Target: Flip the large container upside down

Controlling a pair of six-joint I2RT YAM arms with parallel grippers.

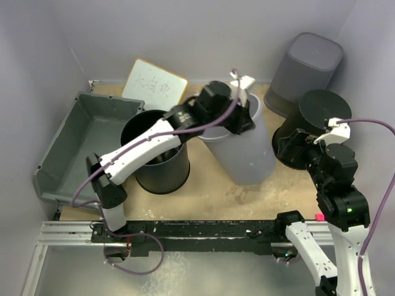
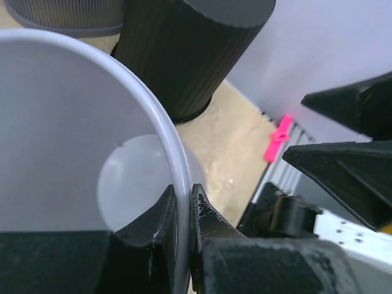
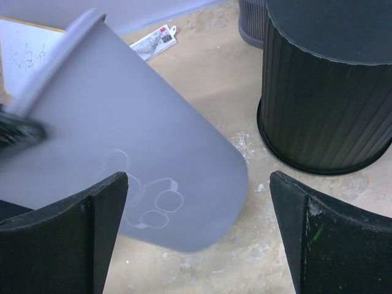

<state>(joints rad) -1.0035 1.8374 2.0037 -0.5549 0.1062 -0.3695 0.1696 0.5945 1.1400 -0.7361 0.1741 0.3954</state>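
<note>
The large container (image 1: 74,145), a wide shallow grey tub, stands open side up at the far left by the wall, seen only in the top view. No gripper touches it. My left gripper (image 1: 244,102) is well to its right, shut on the rim of a tilted light grey bucket (image 1: 247,154). In the left wrist view the fingers (image 2: 205,211) pinch that thin rim (image 2: 165,141). My right gripper (image 1: 293,148) is open and empty, high beside the bucket's lower end (image 3: 122,122); its jaws stand wide apart (image 3: 199,180).
An open black round bucket (image 1: 157,154) stands between the tub and the grey bucket. An upturned black ribbed bucket (image 1: 321,114) is at the right (image 3: 331,92). A dark grey square bin (image 1: 308,61) and a whiteboard (image 1: 154,83) are at the back.
</note>
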